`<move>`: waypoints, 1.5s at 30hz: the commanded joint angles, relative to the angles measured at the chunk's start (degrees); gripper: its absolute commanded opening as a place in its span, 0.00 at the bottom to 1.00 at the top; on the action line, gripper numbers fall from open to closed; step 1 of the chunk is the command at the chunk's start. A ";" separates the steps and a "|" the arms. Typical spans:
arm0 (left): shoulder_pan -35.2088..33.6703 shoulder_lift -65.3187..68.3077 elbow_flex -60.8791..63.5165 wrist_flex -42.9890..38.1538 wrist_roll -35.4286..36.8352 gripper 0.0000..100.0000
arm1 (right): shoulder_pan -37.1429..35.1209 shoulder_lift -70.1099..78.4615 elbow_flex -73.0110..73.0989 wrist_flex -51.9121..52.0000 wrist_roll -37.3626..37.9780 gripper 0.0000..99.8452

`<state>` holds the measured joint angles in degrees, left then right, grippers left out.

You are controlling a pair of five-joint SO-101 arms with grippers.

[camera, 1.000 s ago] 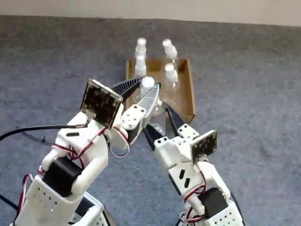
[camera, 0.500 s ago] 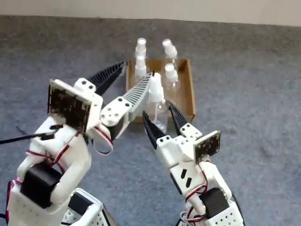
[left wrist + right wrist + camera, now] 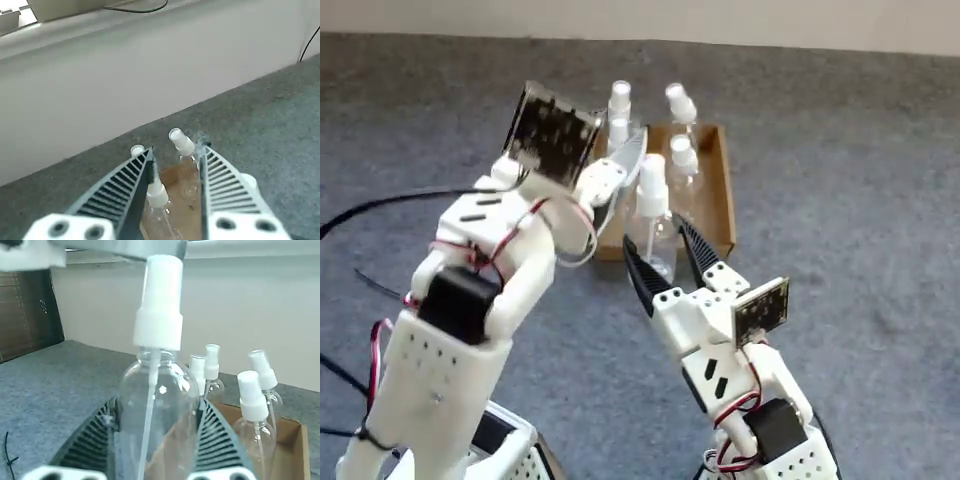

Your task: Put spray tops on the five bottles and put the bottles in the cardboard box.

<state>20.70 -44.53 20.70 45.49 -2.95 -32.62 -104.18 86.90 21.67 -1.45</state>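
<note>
1. Grey carpet [image 3: 840, 200] covers the whole table top, and everything's on or above it.
2. Big white left arm [image 3: 470, 300] is reared up high w/ its wrist over the left side of the box. The left gripper [image 3: 176, 149] is partly open w/ nothing btwn the fingers, hanging above the bottles in the box.
3. Smaller-looking right arm [image 3: 730, 370] sits lower at the front, pointing at the box's near wall. The right gripper [image 3: 656, 243] is clamped onto the held bottle, one finger on each side of the body.
4. Brown cardboard box [image 3: 723, 190] is a shallow open tray, mid-carpet, just past the right gripper.
5. The four bottles [image 3: 683, 175] are clear, upright and each has a white top on, approx 2x2 in the box. The far pair's bases are hidden, so can't say exactly where those stand.
6. The held bottle [image 3: 157, 405] is clear and upright, right at the box's near wall. Can't tell if its base touches anything.
7. White spray top [image 3: 159, 305] is seated on the held bottle's neck, dip tube running down inside.
</note>
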 commanded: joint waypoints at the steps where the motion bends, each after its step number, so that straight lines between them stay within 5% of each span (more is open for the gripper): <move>1: -0.48 1.36 -4.00 1.76 -0.62 0.14 | 0.75 -0.84 -0.22 -0.13 -0.62 0.00; 9: 5.41 -1.98 -3.91 11.16 -0.79 0.13 | 0.75 -0.84 -0.22 -0.13 -0.62 0.00; 22: 5.05 -4.00 -4.44 7.74 -4.84 0.13 | 1.10 -0.84 -0.57 2.33 -0.53 0.00; 28: -4.09 -9.71 -4.00 14.68 -4.84 0.13 | 5.85 0.92 -4.62 5.76 2.02 0.00; 36: -12.09 -24.57 12.00 21.80 -7.03 0.14 | 5.76 27.38 -24.75 5.67 2.29 0.00; 41: -11.47 -25.71 29.14 12.92 -9.23 0.14 | 3.91 46.02 -40.66 5.85 2.20 0.00; 45: -8.66 -25.80 36.26 7.74 -3.08 0.18 | -0.84 57.54 -49.54 6.02 2.20 0.00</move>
<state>9.54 -69.41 51.56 58.68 -11.12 -29.01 -57.05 48.84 27.30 0.13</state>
